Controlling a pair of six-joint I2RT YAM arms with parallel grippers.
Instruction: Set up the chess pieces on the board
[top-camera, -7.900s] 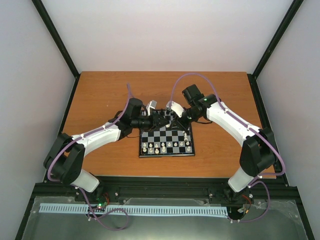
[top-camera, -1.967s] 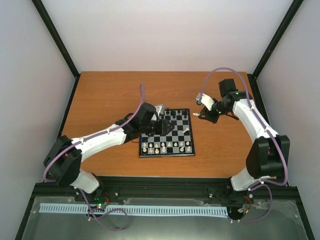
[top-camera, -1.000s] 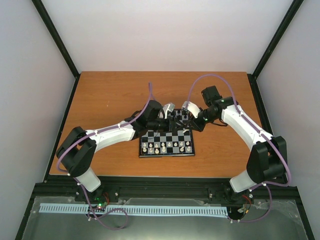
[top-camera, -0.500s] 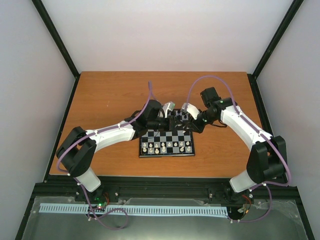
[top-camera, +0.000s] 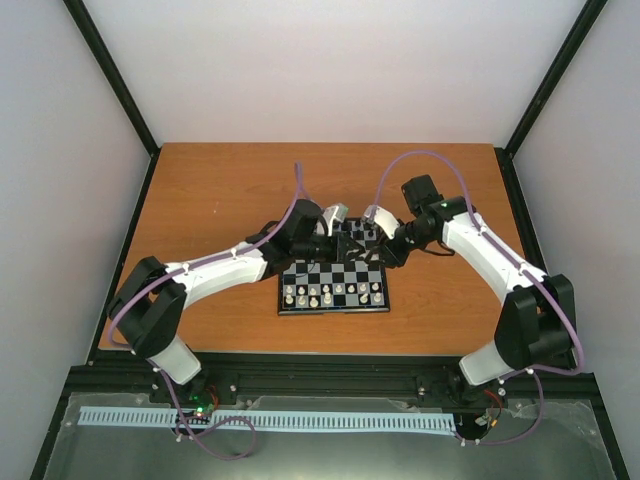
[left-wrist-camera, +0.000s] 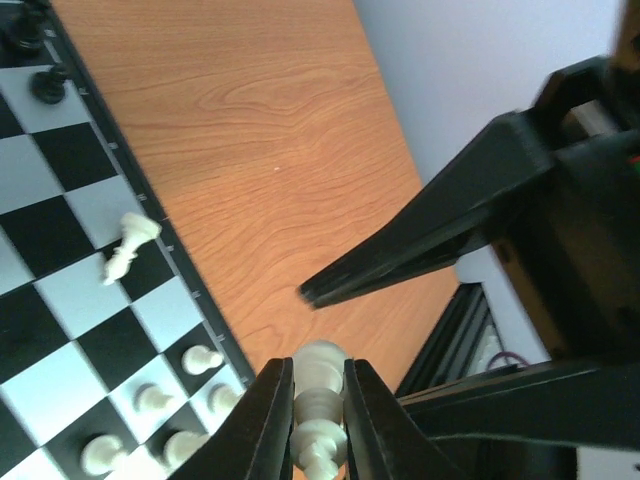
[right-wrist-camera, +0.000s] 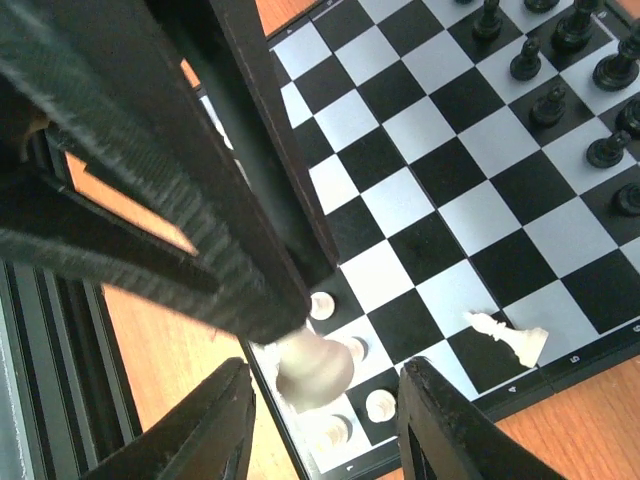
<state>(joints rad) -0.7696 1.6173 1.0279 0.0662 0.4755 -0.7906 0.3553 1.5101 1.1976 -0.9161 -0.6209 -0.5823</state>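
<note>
The board (top-camera: 335, 311) lies at the table's middle, with a row of cream-white chess pieces (top-camera: 330, 292) along its near side. Black pieces (right-wrist-camera: 545, 105) stand on the far rows. My left gripper (left-wrist-camera: 318, 420) is shut on a cream-white piece (left-wrist-camera: 320, 395) and holds it in the air above the board's edge. My right gripper (right-wrist-camera: 320, 405) is open, its fingers (right-wrist-camera: 205, 430) standing apart on either side of that piece (right-wrist-camera: 313, 370) without touching it. From above, both grippers, left (top-camera: 345, 236) and right (top-camera: 366, 238), meet over the board's far half. A white knight (right-wrist-camera: 510, 337) lies toppled on a square.
White pawns (left-wrist-camera: 200, 358) stand near the board's corner, under the held piece. Bare wood tabletop (top-camera: 210, 190) surrounds the board. Black frame posts (top-camera: 110, 80) and pale walls bound the table, with a black rail (top-camera: 330, 372) at its near edge.
Two seconds ago my right arm was out to the right of the board; it swung in to meet the left gripper. In the last half second almost nothing moved.
</note>
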